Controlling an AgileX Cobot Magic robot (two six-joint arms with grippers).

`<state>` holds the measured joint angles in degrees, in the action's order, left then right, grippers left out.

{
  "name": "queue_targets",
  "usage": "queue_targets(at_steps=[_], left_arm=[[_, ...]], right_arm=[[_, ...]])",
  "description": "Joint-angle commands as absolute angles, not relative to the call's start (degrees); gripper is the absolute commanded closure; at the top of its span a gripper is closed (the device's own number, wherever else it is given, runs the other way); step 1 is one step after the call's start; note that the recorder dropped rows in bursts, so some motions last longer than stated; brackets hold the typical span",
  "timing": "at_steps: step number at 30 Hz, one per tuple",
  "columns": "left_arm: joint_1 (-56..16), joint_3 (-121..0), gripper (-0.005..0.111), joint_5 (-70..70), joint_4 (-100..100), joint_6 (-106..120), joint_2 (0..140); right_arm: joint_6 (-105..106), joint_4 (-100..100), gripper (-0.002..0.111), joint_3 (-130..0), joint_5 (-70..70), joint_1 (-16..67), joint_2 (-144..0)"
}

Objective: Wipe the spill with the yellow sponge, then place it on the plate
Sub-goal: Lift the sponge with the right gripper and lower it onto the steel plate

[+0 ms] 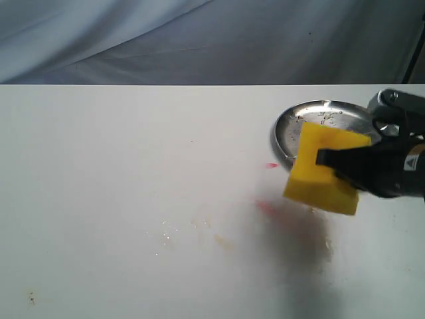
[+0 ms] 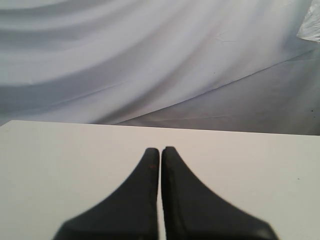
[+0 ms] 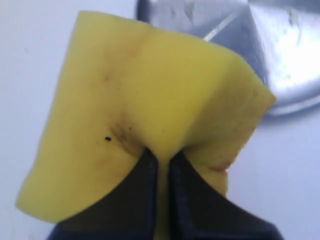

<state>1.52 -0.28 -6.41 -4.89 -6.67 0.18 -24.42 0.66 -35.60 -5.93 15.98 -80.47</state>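
The yellow sponge [image 1: 317, 174] hangs tilted in the air, pinched by my right gripper [image 1: 321, 159], which comes in from the right edge. In the exterior view it overlaps the near rim of the steel plate [image 1: 291, 127]. A faint yellowish-beige spill [image 1: 222, 242] lies on the white table to the lower left, apart from the sponge. In the right wrist view the sponge [image 3: 140, 95] bulges around the right gripper [image 3: 161, 156], with the plate [image 3: 285, 55] just beyond it. My left gripper [image 2: 160, 150] is shut with nothing in it above bare table; it does not show in the exterior view.
Pink-red streaks [image 1: 267, 207] and a smaller mark [image 1: 271, 165] lie near the plate. Tiny droplets [image 1: 167, 232] glisten left of the spill. The sponge's shadow [image 1: 299, 232] falls on the table. Grey cloth [image 1: 199, 40] hangs behind the far table edge.
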Motion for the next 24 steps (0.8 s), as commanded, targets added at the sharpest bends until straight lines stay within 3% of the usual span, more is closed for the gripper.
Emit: queue_targets(at_steps=[1, 10, 17, 19, 23, 24], left_arm=[[1.16, 0.00, 0.104, -6.30, -5.00, -6.87, 0.00], [1.16, 0.00, 0.104, -6.30, -5.00, -6.87, 0.00], [1.16, 0.00, 0.104, -6.30, -5.00, -6.87, 0.00], [1.16, 0.00, 0.104, -6.30, -5.00, -6.87, 0.00], [1.16, 0.00, 0.104, -6.30, -5.00, -6.87, 0.00], [1.16, 0.00, 0.104, -6.30, -5.00, -6.87, 0.00]], right_arm=[[-24.57, 1.50, 0.108, -40.79, -1.38, 13.38, -82.42], [-24.57, 1.36, 0.108, -47.44, 5.00, 2.91, -95.48], [-26.15, 0.63, 0.107, -47.44, 10.30, 2.24, -103.59], [-25.70, 0.63, 0.095, -47.44, 13.23, 2.24, -103.59], [-25.93, 0.84, 0.055, -47.44, 17.88, 2.24, -103.59], [-26.37, 0.84, 0.051, -47.44, 18.38, 2.24, -103.59]])
